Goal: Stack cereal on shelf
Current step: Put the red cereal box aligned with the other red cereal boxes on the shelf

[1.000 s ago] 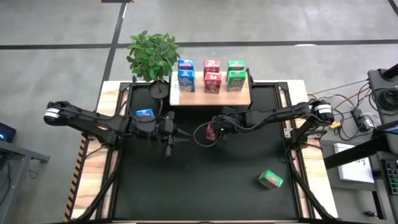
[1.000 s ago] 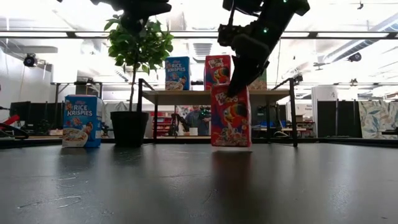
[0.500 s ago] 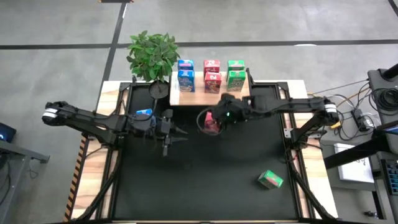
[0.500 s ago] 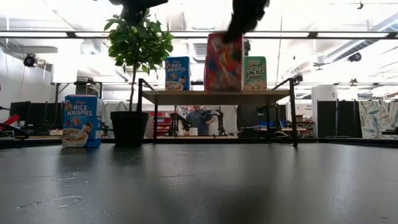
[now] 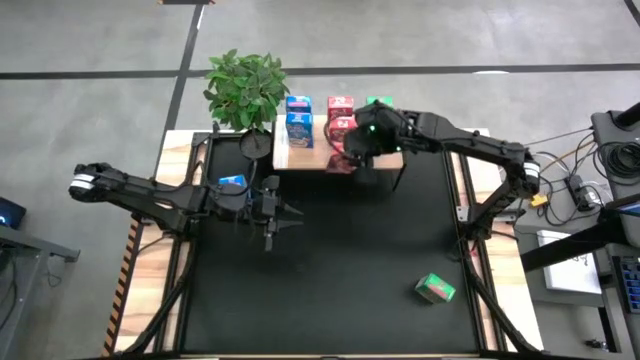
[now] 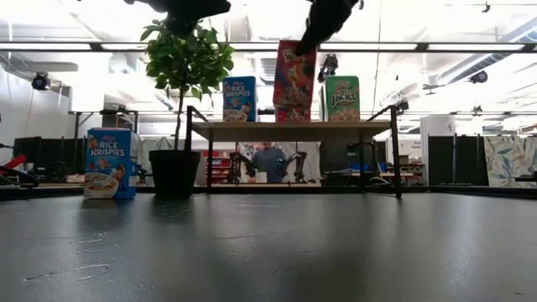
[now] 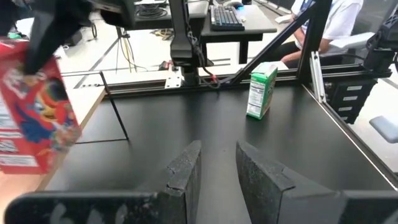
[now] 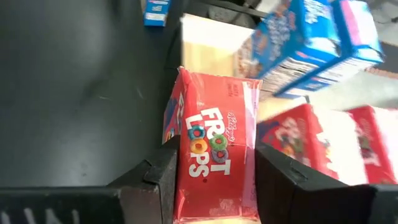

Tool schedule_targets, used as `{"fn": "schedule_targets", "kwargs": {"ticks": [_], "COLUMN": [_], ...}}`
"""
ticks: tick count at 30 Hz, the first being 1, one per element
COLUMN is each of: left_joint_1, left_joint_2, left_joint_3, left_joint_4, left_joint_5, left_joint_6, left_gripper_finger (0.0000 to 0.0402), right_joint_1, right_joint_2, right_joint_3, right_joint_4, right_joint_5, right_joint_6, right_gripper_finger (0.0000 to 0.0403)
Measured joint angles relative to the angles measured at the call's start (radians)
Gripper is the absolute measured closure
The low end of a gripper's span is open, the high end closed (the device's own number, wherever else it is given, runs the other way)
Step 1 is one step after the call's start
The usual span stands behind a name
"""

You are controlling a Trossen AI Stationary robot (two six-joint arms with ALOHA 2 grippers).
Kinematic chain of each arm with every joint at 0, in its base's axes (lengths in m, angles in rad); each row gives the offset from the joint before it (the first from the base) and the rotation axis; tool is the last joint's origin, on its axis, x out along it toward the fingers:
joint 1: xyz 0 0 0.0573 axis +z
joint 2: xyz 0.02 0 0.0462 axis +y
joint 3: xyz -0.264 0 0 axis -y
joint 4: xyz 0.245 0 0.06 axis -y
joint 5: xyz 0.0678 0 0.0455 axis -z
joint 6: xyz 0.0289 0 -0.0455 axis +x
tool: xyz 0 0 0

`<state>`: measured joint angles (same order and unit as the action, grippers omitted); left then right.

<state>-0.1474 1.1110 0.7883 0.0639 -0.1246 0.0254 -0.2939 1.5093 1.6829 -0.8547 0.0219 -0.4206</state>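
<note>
The right end effector [image 5: 352, 150], gripping a red carton [image 6: 294, 73] upright, hangs just above the shelf [image 6: 294, 127] and its middle red cartons [image 5: 341, 106].

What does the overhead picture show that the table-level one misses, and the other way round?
Only overhead: both whole arms, the left gripper hovering over the mat, and a green carton lying alone near the table's front right.
Only table-level: the room behind the table, the shelf's dark legs, and how high the red carton hangs above the shelf.
Both: the plant, the blue carton standing on the mat, the cartons on the shelf, and the right gripper holding the red carton.
</note>
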Motion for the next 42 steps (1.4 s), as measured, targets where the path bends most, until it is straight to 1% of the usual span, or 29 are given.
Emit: {"fn": "schedule_targets", "kwargs": {"ticks": [4, 8, 14, 31, 42], "left_joint_1": [0.000, 0.000, 0.001, 0.001, 0.000], "left_joint_2": [0.000, 0.000, 0.000, 0.000, 0.000], "left_joint_3": [0.000, 0.000, 0.000, 0.000, 0.000], "left_joint_4": [0.000, 0.005, 0.004, 0.013, 0.012], "left_joint_5": [0.000, -0.001, -0.026, -0.026, -0.026], "left_joint_6": [0.010, 0.023, 0.033, 0.042, 0.042], "left_gripper_finger": [0.0318, 0.0318, 0.0318, 0.0318, 0.0318], "right_joint_1": [-0.042, -0.062, -0.065, -0.086, -0.087], "right_joint_2": [0.000, 0.000, 0.000, 0.000, 0.000], "right_joint_3": [-0.002, -0.002, -0.005, -0.043, -0.066], "right_joint_4": [-0.002, 0.000, 0.005, 0.037, 0.089], "right_joint_5": [-0.007, -0.057, -0.056, -0.048, -0.038], "right_joint_6": [-0.026, -0.052, -0.089, -0.074, -0.094], "right_gripper_finger": [0.0254, 0.0256, 0.0247, 0.0209, 0.0207]}}
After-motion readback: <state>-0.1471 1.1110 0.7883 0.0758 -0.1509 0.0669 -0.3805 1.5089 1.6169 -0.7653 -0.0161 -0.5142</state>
